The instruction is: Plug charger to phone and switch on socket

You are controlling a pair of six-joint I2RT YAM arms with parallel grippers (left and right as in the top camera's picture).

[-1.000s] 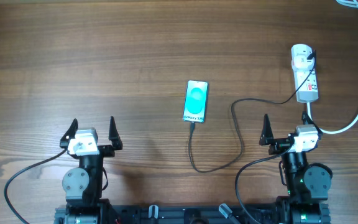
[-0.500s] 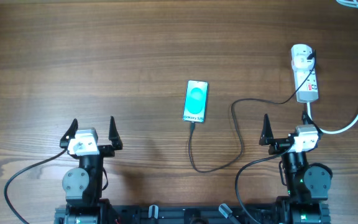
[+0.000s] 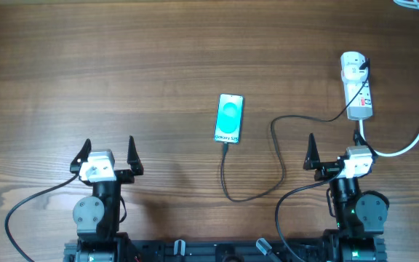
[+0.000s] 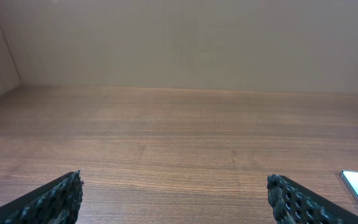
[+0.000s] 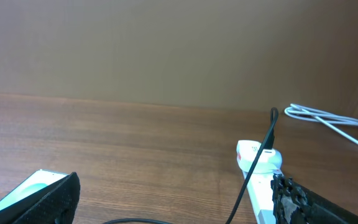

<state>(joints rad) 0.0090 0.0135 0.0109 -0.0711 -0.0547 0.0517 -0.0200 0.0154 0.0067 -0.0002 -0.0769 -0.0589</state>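
The charger [image 3: 222,171] tip meets the near end of the phone [image 3: 229,118] (seated or not, I cannot tell), so I'd pinch close behind the connector and push straight in. The phone lies ahead-left of the right gripper [image 3: 334,142], the socket [image 3: 356,91] just ahead. Both arms sit folded low; left gripper [image 3: 109,142] and right gape empty

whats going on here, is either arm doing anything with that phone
Nothing is being handled right now. Both arms sit at the near edge of the table, with the left gripper and the right gripper open and empty. The phone lies screen up in the middle, lit teal. The charger runs from the black plug in the socket at the far right, loops across the wood and ends right at the phone's near short end. Whether its tip is seated cannot be told.
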